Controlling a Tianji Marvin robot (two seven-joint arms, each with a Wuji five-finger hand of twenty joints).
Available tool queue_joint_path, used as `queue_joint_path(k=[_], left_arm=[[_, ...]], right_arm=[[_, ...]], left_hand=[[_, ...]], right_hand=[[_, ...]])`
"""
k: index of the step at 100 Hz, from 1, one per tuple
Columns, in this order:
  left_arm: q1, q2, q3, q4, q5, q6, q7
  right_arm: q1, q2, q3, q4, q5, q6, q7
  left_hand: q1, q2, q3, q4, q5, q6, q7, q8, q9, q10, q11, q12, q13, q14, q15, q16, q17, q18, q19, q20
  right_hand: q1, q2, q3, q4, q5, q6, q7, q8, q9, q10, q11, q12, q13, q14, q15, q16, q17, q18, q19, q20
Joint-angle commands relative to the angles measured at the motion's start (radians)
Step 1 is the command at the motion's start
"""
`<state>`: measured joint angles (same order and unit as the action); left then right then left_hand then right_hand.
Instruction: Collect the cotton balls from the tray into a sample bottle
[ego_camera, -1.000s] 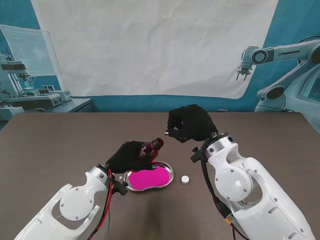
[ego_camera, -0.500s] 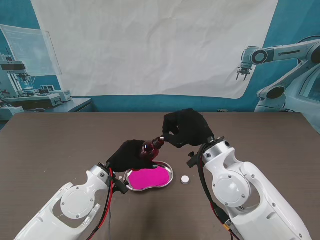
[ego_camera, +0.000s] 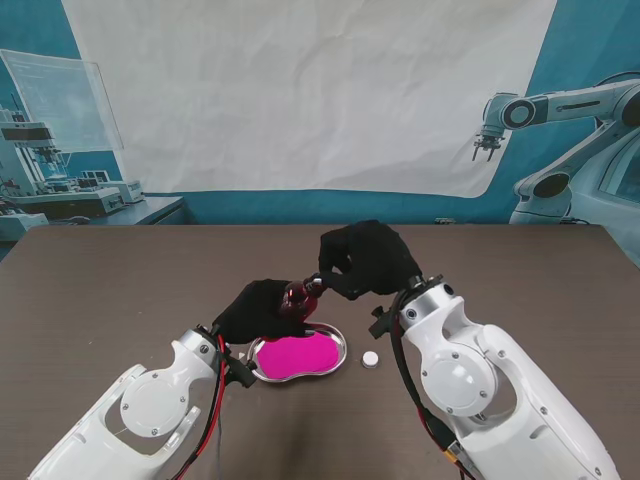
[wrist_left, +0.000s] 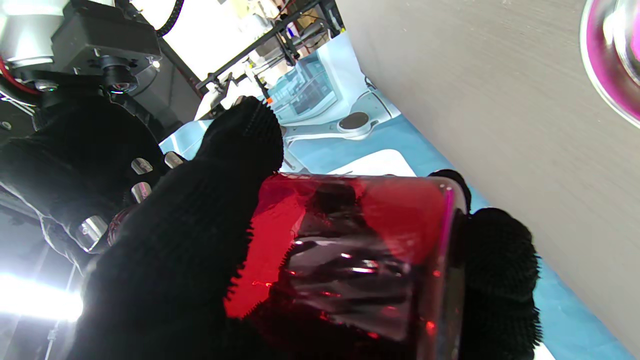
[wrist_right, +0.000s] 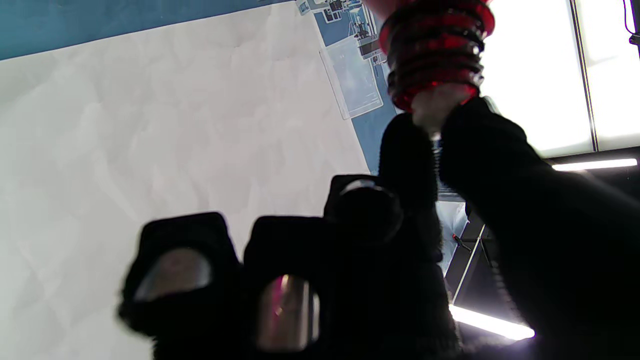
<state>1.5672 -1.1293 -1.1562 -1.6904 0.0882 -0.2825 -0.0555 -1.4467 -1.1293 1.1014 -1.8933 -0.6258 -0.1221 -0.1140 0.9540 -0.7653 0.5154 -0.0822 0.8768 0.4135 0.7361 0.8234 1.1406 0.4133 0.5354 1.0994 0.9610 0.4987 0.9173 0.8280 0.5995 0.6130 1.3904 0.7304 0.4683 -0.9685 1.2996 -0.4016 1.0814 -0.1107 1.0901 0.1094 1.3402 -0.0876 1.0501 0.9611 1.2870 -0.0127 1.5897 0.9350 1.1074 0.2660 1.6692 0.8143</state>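
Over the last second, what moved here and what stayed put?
The right hand moved left and toward the mouth of the red bottle; its pinched fingertips now hold a small pale thing, seemingly a cotton ball, right at the opening. The left hand kept the tilted bottle above the tray with only a slight shift. The tray and the small white cap beside it did not move.

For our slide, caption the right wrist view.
Right robot hand pinches a cotton ball at the red sample bottle mouth.
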Motion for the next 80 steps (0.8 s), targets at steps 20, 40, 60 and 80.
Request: queue_joint_path(k=[20,40,60,80], left_arm=[[-0.001,-0.003,-0.006,0.001,-0.002,-0.002,-0.021],[-0.006,-0.003,-0.002,0.007,-0.005,-0.006,-0.023],[-0.009,-0.004,0.0,0.01,-0.005,-0.006,-0.021],[-0.013,-0.005,0.005,0.016,-0.008,-0.014,-0.018]], right_arm=[[0.002,-0.002,-0.003,0.013,0.017,0.003,0.032],[-0.001,0.001,-0.013,0.018,0.032,-0.008,0.051],[-0.006,0.002,-0.015,0.011,0.062,-0.01,0.068],[-0.001,0.002,-0.023,0.019,0.058,-0.008,0.068]], left_hand=[[0.276,0.465,0.355,0.016,0.158,-0.144,0.179,0.023,0.056,-0.036,0.01,0.012,0.028,0.021,0.068,0.027,-0.014,-0.093,0.092,0.038],[0.276,0.466,0.354,0.017,0.159,-0.143,0.179,0.023,0.056,-0.035,0.009,0.011,0.029,0.018,0.069,0.027,-0.014,-0.093,0.092,0.038],[0.277,0.465,0.354,0.017,0.158,-0.142,0.178,0.023,0.056,-0.034,0.01,0.011,0.028,0.019,0.068,0.027,-0.014,-0.093,0.092,0.038],[0.277,0.465,0.354,0.017,0.158,-0.144,0.179,0.023,0.056,-0.034,0.01,0.012,0.028,0.019,0.068,0.027,-0.014,-0.093,0.091,0.038]], right_hand=[[0.022,0.013,0.016,0.021,0.017,0.04,0.022,0.032,0.046,-0.01,0.025,0.019,0.028,-0.031,0.066,0.016,0.034,0.014,0.069,-0.004],[0.025,0.05,0.012,0.031,0.005,0.065,0.015,0.031,0.036,0.001,0.019,0.019,0.028,-0.021,0.063,0.014,0.028,0.023,0.064,-0.004],[0.019,0.081,0.01,0.039,-0.005,0.081,0.009,0.031,0.028,0.004,0.017,0.021,0.027,-0.009,0.059,0.011,0.022,0.029,0.062,-0.002],[0.013,0.085,0.008,0.039,-0.007,0.082,0.008,0.033,0.024,0.0,0.018,0.023,0.028,-0.014,0.059,0.01,0.021,0.03,0.062,0.0]])
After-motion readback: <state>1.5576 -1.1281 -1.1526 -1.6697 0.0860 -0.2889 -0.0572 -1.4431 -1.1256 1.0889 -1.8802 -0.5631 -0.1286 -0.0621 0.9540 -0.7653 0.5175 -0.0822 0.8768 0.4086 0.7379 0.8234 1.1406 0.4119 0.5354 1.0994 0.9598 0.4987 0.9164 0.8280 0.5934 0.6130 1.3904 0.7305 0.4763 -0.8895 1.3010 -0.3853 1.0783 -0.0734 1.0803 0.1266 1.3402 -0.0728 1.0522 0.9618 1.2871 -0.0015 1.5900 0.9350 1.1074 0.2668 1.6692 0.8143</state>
